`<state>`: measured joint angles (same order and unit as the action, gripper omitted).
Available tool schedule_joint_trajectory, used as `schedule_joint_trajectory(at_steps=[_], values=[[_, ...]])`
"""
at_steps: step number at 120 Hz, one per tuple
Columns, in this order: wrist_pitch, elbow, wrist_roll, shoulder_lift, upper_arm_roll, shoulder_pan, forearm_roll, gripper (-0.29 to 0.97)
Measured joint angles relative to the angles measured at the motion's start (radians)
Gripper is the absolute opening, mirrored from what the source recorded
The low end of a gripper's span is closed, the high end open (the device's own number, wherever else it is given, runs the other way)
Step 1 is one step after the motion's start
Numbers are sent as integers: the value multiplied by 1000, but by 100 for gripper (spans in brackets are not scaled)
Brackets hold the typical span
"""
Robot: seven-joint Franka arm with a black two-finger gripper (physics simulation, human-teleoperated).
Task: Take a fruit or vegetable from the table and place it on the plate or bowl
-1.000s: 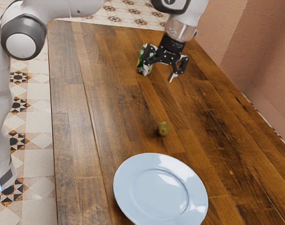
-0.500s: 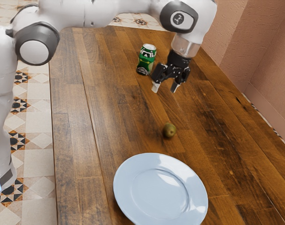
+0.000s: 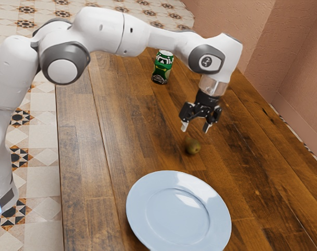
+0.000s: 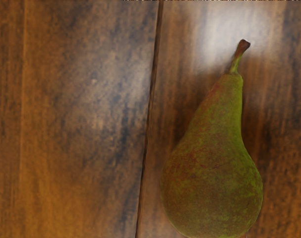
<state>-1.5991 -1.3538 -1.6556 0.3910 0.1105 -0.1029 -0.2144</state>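
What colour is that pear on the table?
The pear is green with reddish-brown mottling; the wrist view shows it best.

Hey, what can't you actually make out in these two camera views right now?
Pear: in the wrist view its round base is cut off by the frame edge. In the exterior view it is too small to show its stem.
Plate: in the exterior view its near rim is cut off by the frame edge.
Can: in the exterior view the label lettering is too small to read.
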Motion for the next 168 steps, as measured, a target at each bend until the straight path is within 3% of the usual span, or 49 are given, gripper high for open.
schedule_joint_trajectory(at_steps=[73,97,143,168], values=[[-140,-25,200,105,-2,25,-83,68],[-192,-109,236,68,-2,30,-99,68],[-242,-117,280,92,-1,32,-122,66],[-254,-129,295,84,0,32,-135,38]])
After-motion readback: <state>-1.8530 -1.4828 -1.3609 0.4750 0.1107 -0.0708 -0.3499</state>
